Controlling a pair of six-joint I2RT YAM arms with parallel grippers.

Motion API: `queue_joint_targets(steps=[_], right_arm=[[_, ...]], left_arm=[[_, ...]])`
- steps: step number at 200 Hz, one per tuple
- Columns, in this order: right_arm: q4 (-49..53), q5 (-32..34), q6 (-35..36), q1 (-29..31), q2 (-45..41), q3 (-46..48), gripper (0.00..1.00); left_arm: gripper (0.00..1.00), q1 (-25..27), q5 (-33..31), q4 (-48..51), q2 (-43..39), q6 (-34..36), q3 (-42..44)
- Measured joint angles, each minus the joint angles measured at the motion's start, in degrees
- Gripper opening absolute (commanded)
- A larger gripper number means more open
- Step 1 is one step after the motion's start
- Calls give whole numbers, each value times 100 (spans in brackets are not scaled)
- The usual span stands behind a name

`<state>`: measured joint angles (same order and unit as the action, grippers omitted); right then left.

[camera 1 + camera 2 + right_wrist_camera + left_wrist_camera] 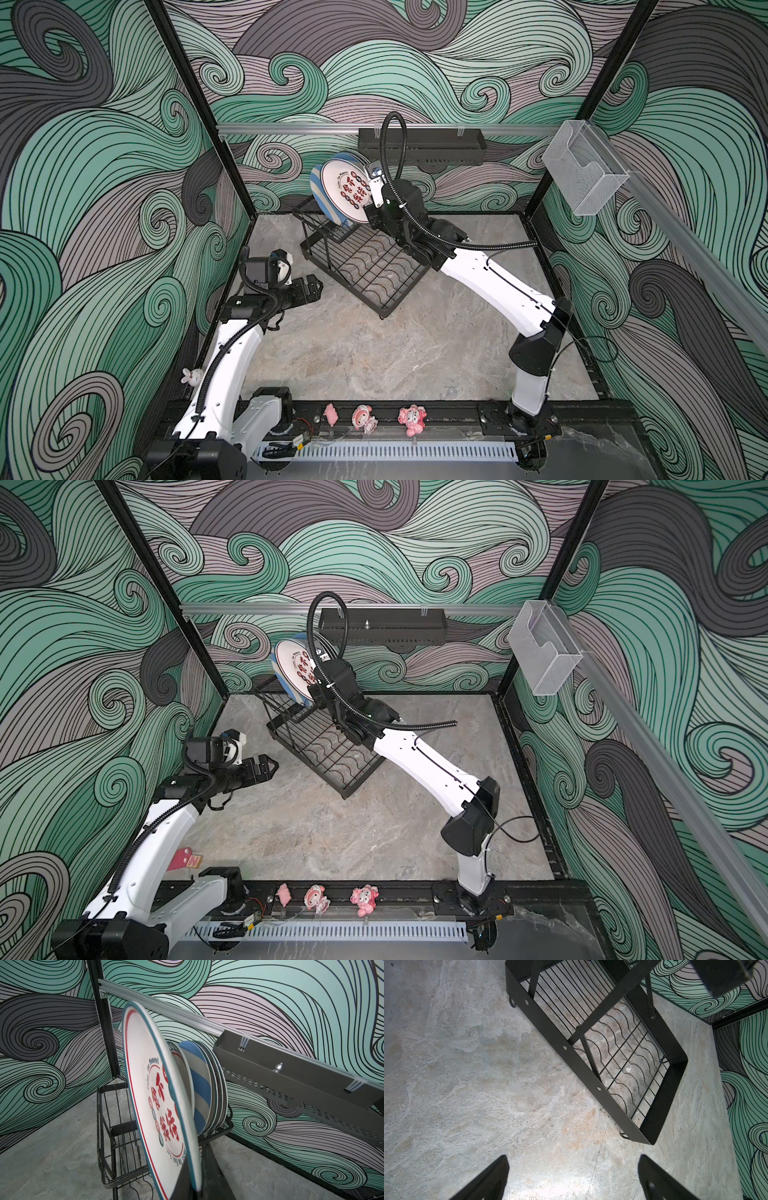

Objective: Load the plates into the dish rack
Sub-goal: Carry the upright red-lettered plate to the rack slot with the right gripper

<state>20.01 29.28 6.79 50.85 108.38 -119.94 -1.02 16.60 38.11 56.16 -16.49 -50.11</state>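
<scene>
Grey marbled tabletop point(415, 353) holds black wire dish rack point(365, 266); right gripper point(372, 185) clamps red-lettered white round plate point(343, 191); left gripper point(314, 286) fingers apart.

White arm shells point(494, 282), black joints point(536, 347), ribbed black cable point(394, 114), black left claw point(318, 287)

Soft even light, bowed edges; the nearest plate point(145, 1095) seems blurred.

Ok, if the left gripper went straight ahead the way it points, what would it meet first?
Probably the dish rack. The left gripper points at the long side wall of its lower tray, with only bare table between. Its height is unclear, so it might pass over that wall.
</scene>
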Motion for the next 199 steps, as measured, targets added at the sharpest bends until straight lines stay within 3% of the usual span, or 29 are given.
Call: queue_joint_targets(steps=[199], right_arm=[[-407, 396, 160, 184, 750, -391, 0]], left_arm=[[99, -87, 61, -4, 0, 0, 2]])
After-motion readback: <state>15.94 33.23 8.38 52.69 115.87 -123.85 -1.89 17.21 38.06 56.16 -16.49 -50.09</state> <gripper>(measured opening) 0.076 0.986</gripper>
